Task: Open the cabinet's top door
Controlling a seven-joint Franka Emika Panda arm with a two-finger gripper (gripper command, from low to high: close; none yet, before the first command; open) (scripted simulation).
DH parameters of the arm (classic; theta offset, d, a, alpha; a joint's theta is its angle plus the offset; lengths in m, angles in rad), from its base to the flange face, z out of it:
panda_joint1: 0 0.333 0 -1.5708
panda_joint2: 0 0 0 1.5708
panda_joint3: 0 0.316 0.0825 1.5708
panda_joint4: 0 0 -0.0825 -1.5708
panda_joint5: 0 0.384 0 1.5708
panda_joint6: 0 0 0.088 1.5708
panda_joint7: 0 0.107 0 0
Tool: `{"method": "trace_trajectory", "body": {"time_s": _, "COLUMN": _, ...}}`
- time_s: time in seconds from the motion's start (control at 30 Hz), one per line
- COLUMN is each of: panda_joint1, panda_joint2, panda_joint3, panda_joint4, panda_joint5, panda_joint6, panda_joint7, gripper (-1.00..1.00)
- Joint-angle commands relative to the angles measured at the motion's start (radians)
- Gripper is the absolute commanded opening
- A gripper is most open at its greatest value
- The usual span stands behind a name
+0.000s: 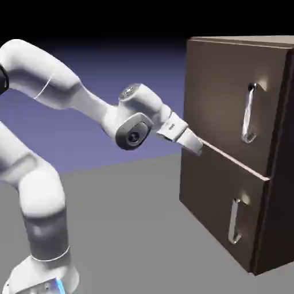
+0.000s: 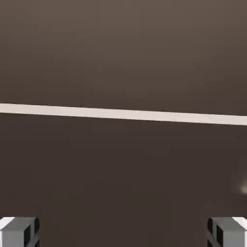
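The dark brown cabinet (image 1: 229,218) stands at the right of the exterior view. Its top door (image 1: 221,97) is a flat panel that lies flush, with a long vertical silver bar handle (image 1: 249,113) near its right edge. My gripper (image 1: 195,144) points at the cabinet front by its left edge, at the pale seam (image 1: 235,161) between the two doors, well left of the handle. In the hand view the two grey fingertips (image 2: 19,231) stand far apart at the bottom corners with nothing between them; dark wood and the pale seam (image 2: 123,114) fill the picture. The gripper (image 2: 123,232) is open.
Below the seam is the shorter lower door (image 1: 215,207) with its own small silver handle (image 1: 234,221). The cabinet's side wall (image 1: 281,172) faces right. Grey tabletop (image 1: 126,229) spreads between the arm's base and the cabinet.
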Motion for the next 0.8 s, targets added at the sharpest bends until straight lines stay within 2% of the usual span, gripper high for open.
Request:
{"method": "trace_trajectory", "body": {"time_s": 0.0, "panda_joint1": 0.015, "panda_joint2": -0.008, "panda_joint3": -0.018, "panda_joint4": 0.008, "panda_joint5": -0.044, "panda_joint6": -0.001, "panda_joint7": 0.030, "gripper": 0.00}}
{"method": "trace_trajectory", "body": {"time_s": 0.77, "panda_joint1": 0.351, "panda_joint2": -0.191, "panda_joint3": -0.430, "panda_joint4": 0.195, "panda_joint5": -1.044, "panda_joint6": -0.018, "panda_joint7": 0.712, "gripper": 0.00}}
